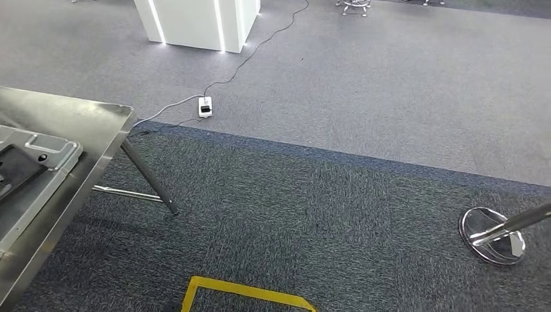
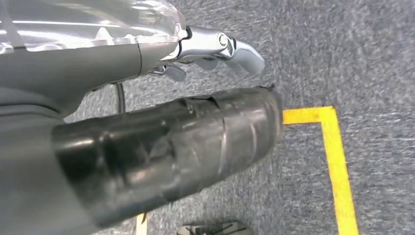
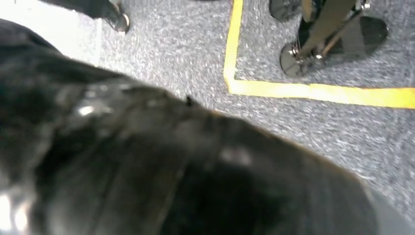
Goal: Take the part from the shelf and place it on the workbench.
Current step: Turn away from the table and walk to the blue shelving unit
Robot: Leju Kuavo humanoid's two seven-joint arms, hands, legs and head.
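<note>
**Inspector:** Hands first.

**Assessor:** The left hand [image 2: 147,147] hangs over the carpet. Its taped thumb and its fingers [image 2: 235,46] stand apart with nothing between them. The right hand [image 3: 171,166] is a dark blur close to the lens, so I cannot tell how its fingers lie. Both hang near the yellow floor tape [image 1: 247,292], which probably marks a standing spot.

**Inspector:** And the part?

**Assessor:** A grey moulded piece [image 1: 39,153] lies flat near the corner of the steel workbench [image 1: 78,117]. If that is the part, I judge it delivered.

**Inspector:** Beyond that?

**Assessor:** A power strip [image 1: 205,106] lies on the floor, and its cable runs past a lit white pillar [image 1: 195,23].
</note>
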